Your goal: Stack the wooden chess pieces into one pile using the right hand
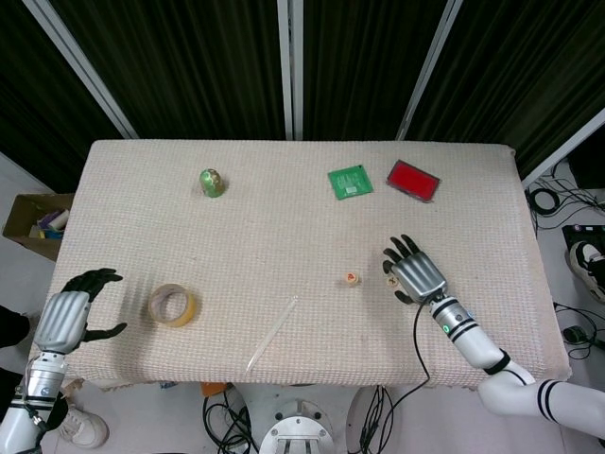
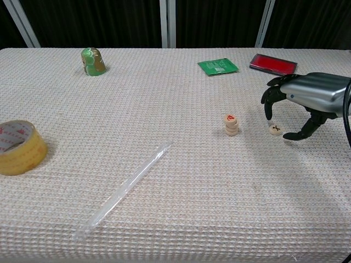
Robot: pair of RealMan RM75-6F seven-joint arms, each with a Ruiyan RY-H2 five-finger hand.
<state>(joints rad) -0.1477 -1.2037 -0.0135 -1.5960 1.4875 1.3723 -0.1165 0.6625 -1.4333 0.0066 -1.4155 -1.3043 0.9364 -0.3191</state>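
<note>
So the small stack of round pale wooden chess pieces (image 2: 232, 125) sits a bit right of centre on the cream woven tablecloth (image 2: 164, 208), standing upright with the red-marked face up. One loose wooden disc with a dark mark (image 2: 275, 130) lies flat just to its right, face up, no real long axis since it's round. The right hand (image 2: 300, 107) hovers right over that disc, fingers spread and curved, holding nothing, looks lined up to grab it for the pile. The left hand (image 1: 68, 317) is idle at the table's near left edge, empty

right hand (image 2: 307, 104) — wrist cut off
</note>
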